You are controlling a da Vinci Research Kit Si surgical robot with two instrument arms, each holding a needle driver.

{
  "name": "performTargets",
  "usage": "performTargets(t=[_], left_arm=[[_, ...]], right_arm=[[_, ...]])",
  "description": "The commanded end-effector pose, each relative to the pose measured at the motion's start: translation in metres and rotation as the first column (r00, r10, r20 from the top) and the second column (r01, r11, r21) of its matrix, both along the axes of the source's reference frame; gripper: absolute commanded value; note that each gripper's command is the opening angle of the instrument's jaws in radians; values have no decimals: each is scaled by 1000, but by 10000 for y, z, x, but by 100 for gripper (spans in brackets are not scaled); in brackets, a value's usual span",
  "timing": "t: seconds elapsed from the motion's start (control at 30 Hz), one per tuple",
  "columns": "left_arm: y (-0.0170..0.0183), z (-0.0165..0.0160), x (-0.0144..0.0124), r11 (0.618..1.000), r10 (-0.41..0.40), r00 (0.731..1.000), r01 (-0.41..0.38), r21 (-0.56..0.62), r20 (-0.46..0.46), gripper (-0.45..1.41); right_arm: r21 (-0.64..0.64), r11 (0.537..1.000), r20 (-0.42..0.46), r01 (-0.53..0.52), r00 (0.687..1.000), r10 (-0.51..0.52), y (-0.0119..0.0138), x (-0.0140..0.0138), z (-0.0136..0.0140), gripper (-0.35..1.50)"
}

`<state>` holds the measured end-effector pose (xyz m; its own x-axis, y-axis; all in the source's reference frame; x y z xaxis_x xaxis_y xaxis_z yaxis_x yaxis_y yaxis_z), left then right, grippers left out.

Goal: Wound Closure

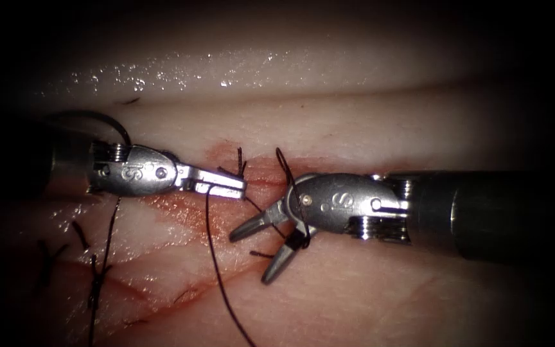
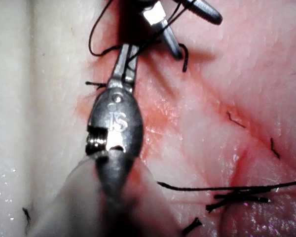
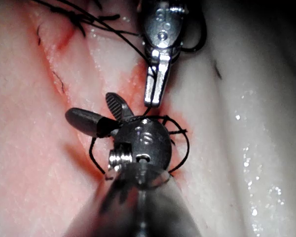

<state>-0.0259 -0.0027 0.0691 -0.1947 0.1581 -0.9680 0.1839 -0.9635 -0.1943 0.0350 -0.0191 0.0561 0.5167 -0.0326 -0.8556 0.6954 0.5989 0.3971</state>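
The left tool [image 1: 226, 183] has its jaws closed on the thread [image 1: 212, 244], which hangs below them across the tissue [image 1: 367, 295]. Just beside it, the right tool [image 1: 255, 254] gapes wide, holding nothing; thread loops around its wrist. A curved needle can be made out by the left tool's wrist.

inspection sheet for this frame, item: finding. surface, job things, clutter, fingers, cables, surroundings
Surface: tissue, pale, wet sheen along the far edge; red fluid around the cut.
Job's things: thread hangs from the left tool and runs toward the near edge; a loop of it lies round the right tool's wrist. Needle: by the left tool's wrist.
Clutter: cut ends of thread on the tissue left of the cut.
Fingers: left tool shut on the thread, over the cut; right tool open, holds nothing, thread draped over it.
Cables: nothing seen.
Surroundings: dark beyond the tissue, nothing seen.
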Motion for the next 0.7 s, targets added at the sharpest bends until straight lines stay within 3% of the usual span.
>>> performTargets(t=[0.03,0.3,0.47,0.7], left_arm=[[-1,6,-5,1000,2,1000,-2,-1,3,-45],[-5,8,-6,1000,-3,1000,3,-1,-3,-45],[-9,9,-5,1000,-4,1000,4,2,-6,-45],[-12,10,-6,1000,-5,1000,5,4,-10,-45]], right_arm=[[-40,999,41,23,999,-22,-4,14,0,93],[-202,977,266,62,964,-6,-2,19,18,91],[-245,969,286,30,957,42,5,23,22,91],[-222,974,317,39,948,34,-7,34,28,79]])
